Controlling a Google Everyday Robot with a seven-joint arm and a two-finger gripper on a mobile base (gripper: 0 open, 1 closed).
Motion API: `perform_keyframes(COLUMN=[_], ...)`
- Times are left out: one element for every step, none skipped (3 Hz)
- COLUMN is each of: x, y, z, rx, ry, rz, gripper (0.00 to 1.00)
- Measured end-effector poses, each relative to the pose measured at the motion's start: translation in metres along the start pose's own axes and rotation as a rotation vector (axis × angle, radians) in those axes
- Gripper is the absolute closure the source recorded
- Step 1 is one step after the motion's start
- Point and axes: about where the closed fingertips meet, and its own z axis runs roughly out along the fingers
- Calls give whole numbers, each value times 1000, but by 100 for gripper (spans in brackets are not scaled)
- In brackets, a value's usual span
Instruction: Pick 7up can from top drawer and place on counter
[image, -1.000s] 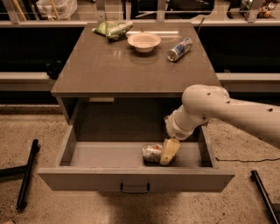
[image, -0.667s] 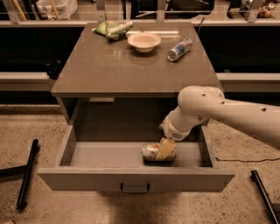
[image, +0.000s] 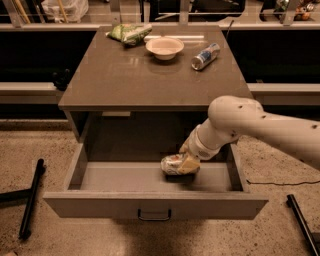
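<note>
1 7up can (image: 170, 164) lies sideways in the open top drawer (image: 90, 205), toward 3 o'clock. The gripper (image: 186, 163) is there, fingers apparently clamped around it.

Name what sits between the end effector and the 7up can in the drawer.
Nothing. In the camera view, the end effector is down in the top drawer, right against the 7up can, with no gap showing.

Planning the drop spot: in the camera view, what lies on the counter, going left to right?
Green bag → bowl → blue can. The hand is down in the drawer, at the 7up can.
</note>
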Motion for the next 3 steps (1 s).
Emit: perform_keyframes(x=[-2, 0, 10], y=[6, 11, 6], z=[-36, -82, -141], rx=[29, 84, 179], ry=[-80, -160, -249], rz=[-7, -20, -32], gripper=[99, 100, 100])
